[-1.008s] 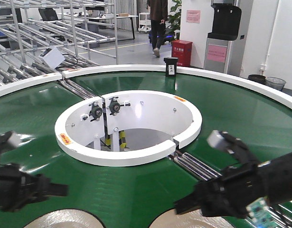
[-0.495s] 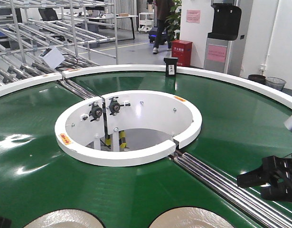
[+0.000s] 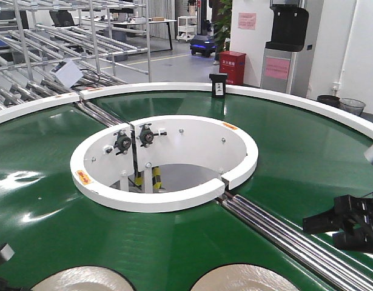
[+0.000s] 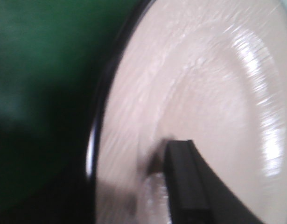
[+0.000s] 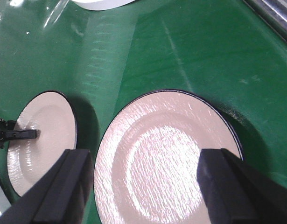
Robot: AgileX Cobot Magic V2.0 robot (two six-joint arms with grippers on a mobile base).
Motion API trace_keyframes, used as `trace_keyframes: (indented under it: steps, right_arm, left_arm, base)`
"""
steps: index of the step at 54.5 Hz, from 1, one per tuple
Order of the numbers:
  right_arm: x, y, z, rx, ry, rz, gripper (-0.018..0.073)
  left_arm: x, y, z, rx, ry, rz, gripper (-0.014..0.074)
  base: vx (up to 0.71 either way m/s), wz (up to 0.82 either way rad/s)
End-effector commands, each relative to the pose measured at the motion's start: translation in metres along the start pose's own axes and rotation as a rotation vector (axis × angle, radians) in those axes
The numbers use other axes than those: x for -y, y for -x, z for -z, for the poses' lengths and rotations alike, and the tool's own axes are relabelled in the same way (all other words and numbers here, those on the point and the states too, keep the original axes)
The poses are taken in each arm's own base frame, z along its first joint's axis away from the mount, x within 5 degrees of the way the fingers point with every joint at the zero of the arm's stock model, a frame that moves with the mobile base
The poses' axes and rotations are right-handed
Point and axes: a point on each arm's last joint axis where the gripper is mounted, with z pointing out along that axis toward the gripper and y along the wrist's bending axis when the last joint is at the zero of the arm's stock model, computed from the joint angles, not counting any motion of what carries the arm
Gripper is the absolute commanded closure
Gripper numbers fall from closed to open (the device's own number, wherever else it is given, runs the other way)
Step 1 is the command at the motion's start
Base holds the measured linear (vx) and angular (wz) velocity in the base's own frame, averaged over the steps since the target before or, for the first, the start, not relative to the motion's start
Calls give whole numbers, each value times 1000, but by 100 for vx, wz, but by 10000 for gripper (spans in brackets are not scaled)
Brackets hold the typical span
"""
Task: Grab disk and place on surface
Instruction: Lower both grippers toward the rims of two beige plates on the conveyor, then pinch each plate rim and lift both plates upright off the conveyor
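One broad green conveyor belt [image 3: 295, 145], ringed by a white inner rim [image 3: 168, 200], fills the front view. The dark taped desk meant to receive the disk shows in no view. Two cream disks lie flat on the belt at its near edge, the right disk [image 5: 166, 158] near the left disk [image 5: 40, 140] but not touching it. The right end effector [image 5: 148, 186] hangs above the right disk, spread wide, with a finger to either side and gripping nothing. The left end effector [image 5: 22, 135] reaches its tip onto the left disk. I cannot tell whether it is released or clenched, as its wrist view is blurred. By my judgement the task has barely begun: neither disk looks lifted, and carry and placement are left to do.
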Motion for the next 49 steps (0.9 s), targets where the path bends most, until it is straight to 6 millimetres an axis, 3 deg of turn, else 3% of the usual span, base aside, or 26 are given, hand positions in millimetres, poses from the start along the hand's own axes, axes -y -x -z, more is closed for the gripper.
trace_keyframes:
  steps: [1,3,16,26,40,49]
  right_arm:
    - [-13,9,15,88,25,34,38]
    - [-13,9,15,85,19,37,38]
    - [-7,6,15,53,-53,64,38]
    - [9,4,11,1,-175,69,38]
    - [43,6,-27,-123,-191,-10,38]
    - [63,6,-55,-180,-138,-54,38]
  left_arm:
    - [13,2,-1,-11,-76,-14,522]
    - [13,3,-2,-8,-87,-8,607]
    - [37,19,8,88,-307,31,606]
    - [67,45,37,285,-407,4,605]
    - [117,65,87,467,-500,-42,605]
    - [138,70,108,528,-541,-71,605]
  base:
    - [0,0]
    - [0,0]
    - [0,0]
    - [0,0]
    - [0,0]
    - [0,0]
